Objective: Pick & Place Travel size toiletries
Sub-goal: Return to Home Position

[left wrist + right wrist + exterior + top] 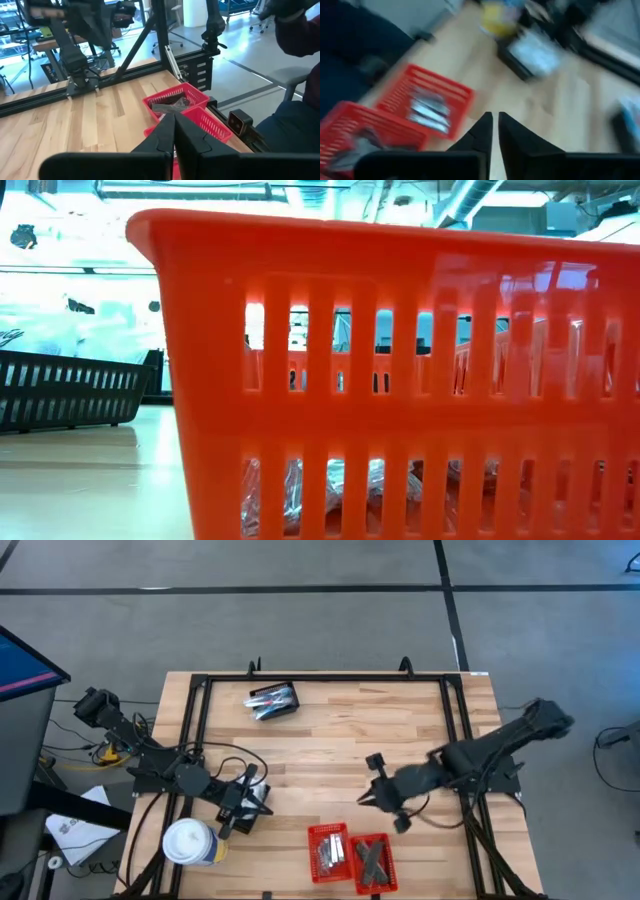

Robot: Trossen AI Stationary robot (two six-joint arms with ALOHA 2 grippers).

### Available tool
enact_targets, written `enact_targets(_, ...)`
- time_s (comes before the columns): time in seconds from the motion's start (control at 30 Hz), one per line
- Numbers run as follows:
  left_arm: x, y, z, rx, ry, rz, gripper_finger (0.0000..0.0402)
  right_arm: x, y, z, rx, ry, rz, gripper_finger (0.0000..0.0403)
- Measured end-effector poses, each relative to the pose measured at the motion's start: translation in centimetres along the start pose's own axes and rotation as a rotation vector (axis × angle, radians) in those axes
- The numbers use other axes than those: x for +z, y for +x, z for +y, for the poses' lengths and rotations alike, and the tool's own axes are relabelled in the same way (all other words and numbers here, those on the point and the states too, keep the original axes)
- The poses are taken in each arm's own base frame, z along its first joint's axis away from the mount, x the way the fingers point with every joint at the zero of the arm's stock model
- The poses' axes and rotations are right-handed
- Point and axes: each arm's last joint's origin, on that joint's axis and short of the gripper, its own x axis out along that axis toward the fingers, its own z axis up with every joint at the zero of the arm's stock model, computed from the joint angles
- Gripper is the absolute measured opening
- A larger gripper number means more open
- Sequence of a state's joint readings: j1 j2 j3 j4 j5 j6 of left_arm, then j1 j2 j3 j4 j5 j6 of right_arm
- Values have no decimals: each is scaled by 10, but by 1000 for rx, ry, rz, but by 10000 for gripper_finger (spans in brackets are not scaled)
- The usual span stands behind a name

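**High view:** A pale wooden plank table [330, 755] sits inside a black metal frame. The left gripper [250, 802] hangs over the near left part of the table, just beside a large white lidded cup [190, 843]. The right gripper [378, 795] hangs right of centre, above and apart from two small red slotted plastic baskets. The left red basket [312, 852] holds silvery tubes and sachets [330, 852]. The right red basket [390, 862] holds slim dark grey sticks [372, 860], which lie crossed. Near the far edge, a black slotted basket [296, 700] holds more silvery items [270, 702].

**Low view:** The orange-red wall of one basket fills nearly the whole frame and blocks the table behind it. Crinkled clear wrapping [330, 490] shows through its lower slots. A black basket stands to the left, and neither gripper shows.

**Left wrist view:** The left fingers [162, 137] are pressed together and empty. Both red baskets lie beyond them, with the sticks in the farther one. A seated person's dark clothing [300, 120] is at the table's edge.

**Right wrist view:** This view is blurred. The right fingers [482, 132] are drawn together with only a thin slit between them, and they hold nothing. A second black basket [512, 62] holds white clear-wrapped packets [532, 54].
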State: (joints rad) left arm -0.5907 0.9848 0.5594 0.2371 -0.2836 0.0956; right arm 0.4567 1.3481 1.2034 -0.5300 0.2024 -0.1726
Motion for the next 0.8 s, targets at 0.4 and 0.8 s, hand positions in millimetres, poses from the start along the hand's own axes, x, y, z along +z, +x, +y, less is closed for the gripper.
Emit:
enact_targets(0.4, 0, 0, 0, 0, 0, 0, 0, -141, -22, -46, -214, 194, -423, 2)
enact_targets(0.8, 0, 0, 0, 0, -1, -3, 0, -202, -44, -35, -342, 308, -607, 1)
